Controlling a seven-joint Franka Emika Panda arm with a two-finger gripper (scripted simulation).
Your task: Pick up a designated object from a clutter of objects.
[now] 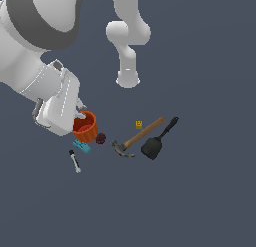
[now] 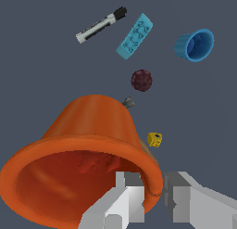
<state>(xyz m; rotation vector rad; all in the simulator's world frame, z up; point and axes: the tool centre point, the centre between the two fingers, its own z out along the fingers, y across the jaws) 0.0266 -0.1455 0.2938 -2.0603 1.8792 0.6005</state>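
Above the dark grey surface, the end effector pinches the orange cup's rim, apparently lifted clear; only holding remains.

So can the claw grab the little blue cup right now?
Probably not yet. The claw is already pinching the rim of the orange cup, one finger inside and one outside, so it's busy. The blue cup sits out in the open beyond the maroon ball, nothing covering it.
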